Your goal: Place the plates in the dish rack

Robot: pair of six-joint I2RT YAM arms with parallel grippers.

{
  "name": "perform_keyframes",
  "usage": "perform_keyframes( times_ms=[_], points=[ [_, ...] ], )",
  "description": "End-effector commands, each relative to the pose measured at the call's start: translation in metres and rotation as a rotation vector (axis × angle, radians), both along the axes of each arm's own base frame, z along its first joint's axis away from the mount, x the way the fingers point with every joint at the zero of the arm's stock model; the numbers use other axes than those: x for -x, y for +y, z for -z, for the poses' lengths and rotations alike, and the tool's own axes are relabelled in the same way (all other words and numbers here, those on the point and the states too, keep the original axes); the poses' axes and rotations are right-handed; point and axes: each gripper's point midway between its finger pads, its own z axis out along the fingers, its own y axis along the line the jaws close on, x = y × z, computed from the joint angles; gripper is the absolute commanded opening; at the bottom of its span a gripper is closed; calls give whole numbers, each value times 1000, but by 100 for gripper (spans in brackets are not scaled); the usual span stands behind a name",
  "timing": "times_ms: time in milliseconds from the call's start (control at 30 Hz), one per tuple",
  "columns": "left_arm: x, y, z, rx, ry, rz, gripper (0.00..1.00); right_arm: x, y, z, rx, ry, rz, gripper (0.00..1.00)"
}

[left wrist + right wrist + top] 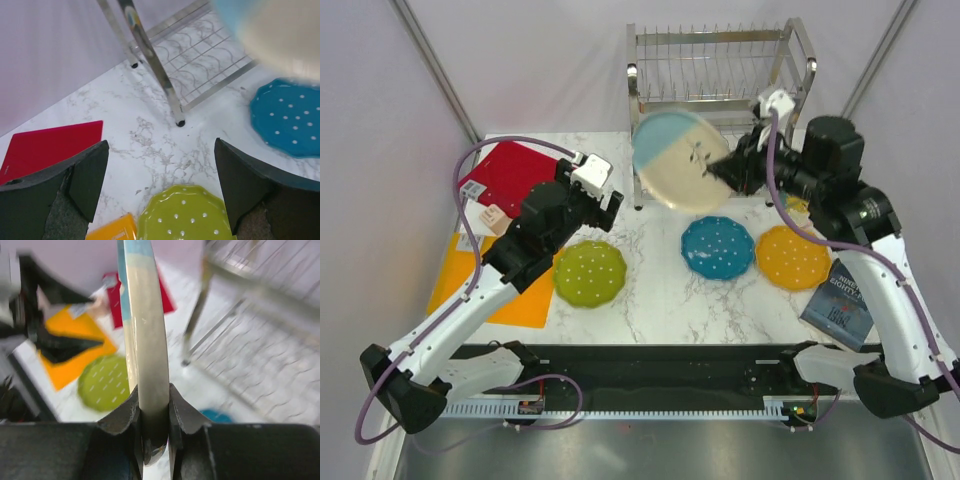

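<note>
1. Clamping the rim of the cream-and-blue plate [145, 330], the right gripper [152, 405] holds it on edge, with its closed jaws reaching well in past the rim.
2. The grip on a glossy glaze is the main risk. A quick wrist turn could let the plate pivot or slip, and it would drop onto the blue plate [718, 247] or the table [650, 300].
3. The held plate hangs in the air before the dish rack [720, 65], near its left front leg and not yet in a slot. Coming in tilted, it could knock that leg or ride across the wires instead of seating between them.
4. The left gripper [160, 185] hovers empty, jaws wide apart, above the green plate [590, 272]. It is close enough to the rack's leg to crowd the approach.
5. The rack is shiny steel, with thin curved wires and tubular legs. The green, blue and orange plate [792, 257] are scalloped with white dots, lying flat on white marble-patterned tabletop.
</note>
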Motion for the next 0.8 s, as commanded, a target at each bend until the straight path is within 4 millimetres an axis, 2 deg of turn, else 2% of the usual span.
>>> perform_keyframes(
  times_ms=[0, 33, 67, 100, 133, 167, 200, 267, 300, 333, 367, 400, 433, 467, 533, 567, 633, 767],
  points=[
    [-19, 18, -13, -49, -120, -113, 93, -49, -50, -141, -76, -383, 320, 0],
    [-19, 16, -11, -31, -112, -106, 93, -56, -59, -156, -86, -416, 364, 0],
    [-18, 14, -8, -21, -102, -100, 93, -73, -67, -161, -88, -422, 426, 0],
    [-16, 12, -7, 9, -89, -93, 92, -70, -77, -192, -131, -492, 465, 0],
    [-14, 11, -6, 23, -82, -91, 92, -75, -86, -202, -139, -515, 512, 0],
    [-13, 11, -2, 30, -70, -89, 92, -91, -96, -204, -134, -520, 570, 0],
    [-10, 11, -3, 56, -65, -88, 92, -93, -117, -222, -150, -569, 684, 0],
    [-7, 11, 0, 75, -58, -82, 92, -106, -134, -227, -131, -605, 787, 0],
    [-5, 10, -1, 100, -61, -75, 92, -109, -154, -235, -141, -642, 904, 0],
    [-1, 12, -5, 119, -71, -75, 92, -113, -162, -237, -135, -664, 953, 0],
    [0, 12, -1, 120, -66, -73, 92, -119, -171, -236, -135, -672, 1018, 0],
    [1, 12, 1, 136, -54, -75, 91, -118, -191, -242, -155, -700, 1145, 0],
    [3, 13, 4, 137, -40, -74, 91, -121, -197, -243, -143, -711, 1189, 0],
    [4, 12, 6, 139, -30, -66, 91, -136, -200, -235, -109, -704, 1219, 0],
    [7, 10, 7, 150, -17, -48, 91, -140, -205, -245, -116, -731, 1226, 0],
    [8, 9, 8, 155, -13, -45, 90, -151, -203, -240, -108, -725, 1220, 0],
    [8, 8, 8, 166, -5, -46, 90, -156, -205, -242, -103, -734, 1224, 0],
    [9, 7, 9, 181, 7, -45, 90, -180, -208, -231, -73, -723, 1234, 0]
  ],
)
